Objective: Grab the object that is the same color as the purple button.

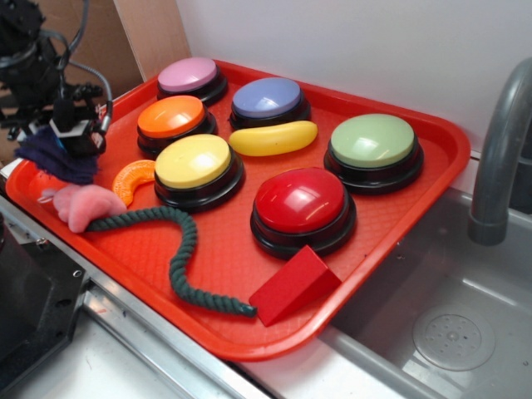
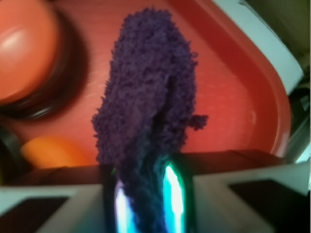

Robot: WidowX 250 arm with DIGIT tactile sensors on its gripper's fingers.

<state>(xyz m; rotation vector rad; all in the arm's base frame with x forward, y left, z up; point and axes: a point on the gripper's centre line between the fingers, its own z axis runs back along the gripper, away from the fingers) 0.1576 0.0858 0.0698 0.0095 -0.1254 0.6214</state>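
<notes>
The purple button (image 1: 267, 98), periwinkle top on a black base, sits at the back middle of the red tray (image 1: 399, 216). My gripper (image 1: 76, 137) is at the tray's far left and is shut on the dark purple terry cloth scrap (image 1: 54, 156), which hangs from the jaws just above the tray floor. In the wrist view the cloth (image 2: 146, 107) stands pinched between the two fingers (image 2: 176, 194), with my gripper (image 2: 148, 196) closed tightly around its lower part.
On the tray are pink (image 1: 189, 76), orange (image 1: 172, 118), yellow (image 1: 194, 163), red (image 1: 301, 204) and green (image 1: 373, 143) buttons, a yellow banana shape (image 1: 273, 138), an orange slice (image 1: 133, 180), a pink plush (image 1: 83, 205), a green rope (image 1: 179, 249) and a red wedge (image 1: 295, 284). A sink and faucet (image 1: 499, 158) lie right.
</notes>
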